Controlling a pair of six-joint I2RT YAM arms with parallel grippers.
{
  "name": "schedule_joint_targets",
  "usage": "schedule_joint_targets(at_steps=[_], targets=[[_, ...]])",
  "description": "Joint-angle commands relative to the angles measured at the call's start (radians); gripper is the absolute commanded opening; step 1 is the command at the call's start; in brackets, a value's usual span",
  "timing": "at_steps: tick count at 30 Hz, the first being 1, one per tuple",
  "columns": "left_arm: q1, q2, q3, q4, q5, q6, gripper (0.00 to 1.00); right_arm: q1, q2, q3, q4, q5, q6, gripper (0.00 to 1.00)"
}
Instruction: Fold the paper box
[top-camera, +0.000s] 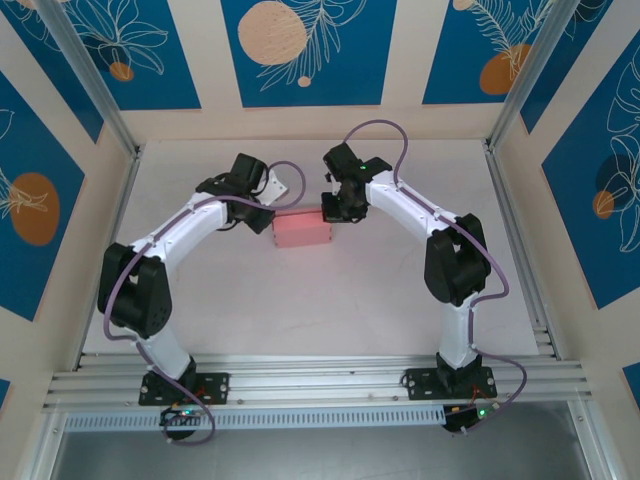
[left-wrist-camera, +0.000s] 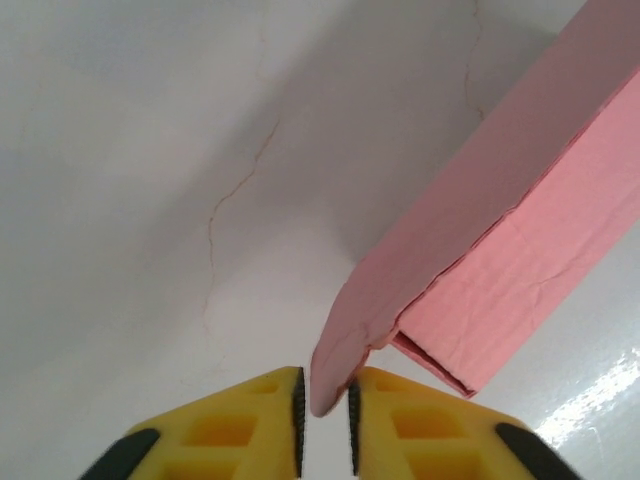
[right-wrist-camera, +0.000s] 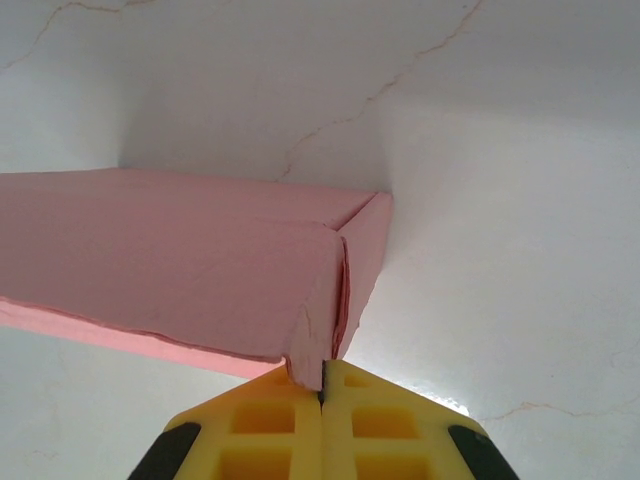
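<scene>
Left hand (left-wrist-camera: 325, 400) sat narrow around paper box (left-wrist-camera: 520, 250) end flap, probably to tuck it, grip unclear; right hand (right-wrist-camera: 322, 378) pinched opposite end steady.

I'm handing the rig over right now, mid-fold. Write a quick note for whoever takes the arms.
Left gripper: jaws almost together around the loose end flap of the paper box; firm pinch not certain.
Right gripper: shut on the box's opposite end edge.
Box: held up off the table, between the two grippers.
Done: body formed into a flat rectangular box.
Left to do: flap end is open, flap sticking out; tuck it in, then check the other end.
</scene>
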Motion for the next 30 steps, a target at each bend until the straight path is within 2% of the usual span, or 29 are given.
schedule_joint_targets(at_steps=[1, 3, 8, 14, 22, 26, 30], targets=[[0.012, 0.012, 0.029, -0.022, 0.024, -0.015, 0.1, 0.009, 0.025, 0.023, -0.044, -0.004, -0.012, 0.0], [0.012, 0.01, 0.037, -0.024, 0.04, -0.032, 0.05, 0.011, 0.023, 0.023, -0.043, -0.004, -0.012, 0.0], [0.012, 0.009, 0.06, -0.028, 0.076, -0.103, 0.0, 0.017, 0.025, 0.025, -0.042, 0.002, -0.012, 0.0], [0.015, 0.012, 0.082, -0.06, 0.132, -0.19, 0.0, 0.03, 0.037, 0.034, -0.052, 0.026, -0.02, 0.0], [0.064, 0.019, 0.1, -0.058, 0.327, -0.32, 0.0, 0.042, 0.052, 0.048, -0.065, 0.057, -0.022, 0.0], [0.071, 0.01, 0.092, -0.062, 0.326, -0.333, 0.0, 0.049, 0.053, 0.05, -0.067, 0.063, -0.021, 0.0], [0.073, 0.011, 0.073, -0.059, 0.325, -0.328, 0.0, 0.051, 0.045, 0.05, -0.048, 0.045, -0.013, 0.14]])
